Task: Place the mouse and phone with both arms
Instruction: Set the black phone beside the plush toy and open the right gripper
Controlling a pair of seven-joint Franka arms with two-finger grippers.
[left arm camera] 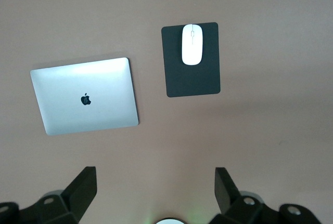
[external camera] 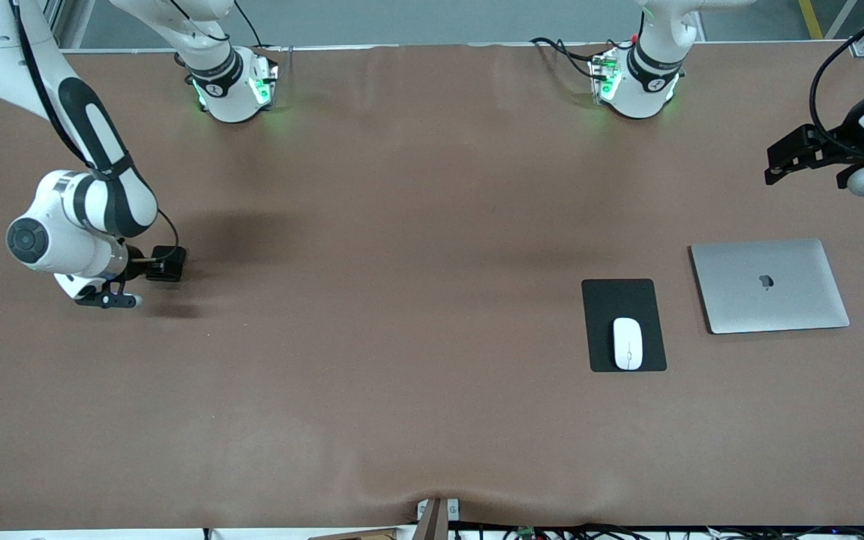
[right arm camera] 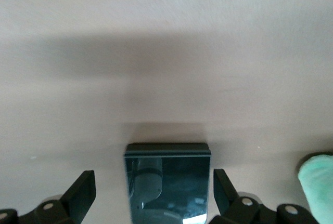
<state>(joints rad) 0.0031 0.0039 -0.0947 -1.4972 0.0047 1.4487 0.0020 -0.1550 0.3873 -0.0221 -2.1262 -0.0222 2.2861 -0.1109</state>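
**Both arms out at the ends of the worktop, phone sitting between open fingers**

Right arm first: it comes from its base at the top of the front view, elbow bent, wrist folded down low over the right arm's end of the worktop (external camera: 372, 315). Right gripper (external camera: 118, 298) is close above the surface. In the right wrist view its fingers (right arm camera: 83, 187) are spread wide, and the phone (right arm camera: 167, 182) sits in the gap between them w/ a clear strip of worktop showing on each side, so nothing's pinched. Phone is a dark glossy slab w/ its long axis running along the direction the fingers point, short edge facing away from the wrist. It looks flat on the surface, tbh can't be 100% sure. In the front view the phone is plainly visible as a dark block beside the fingers.

Left arm waits up high over the left arm's end of the worktop, forearm roughly level, left gripper (external camera: 783, 161) pointing almost straight down. Fingers (left arm camera: 83, 187) wide apart, nothing in them.

Mouse (external camera: 628, 343) lies on the black mouse pad (external camera: 622, 300), on the part nearer the front cam, long axis running toward/away from the cam. Just beside the pad, toward the left arm's end, is a closed silver laptop (external camera: 769, 285). Mouse is well apart from both grippers.
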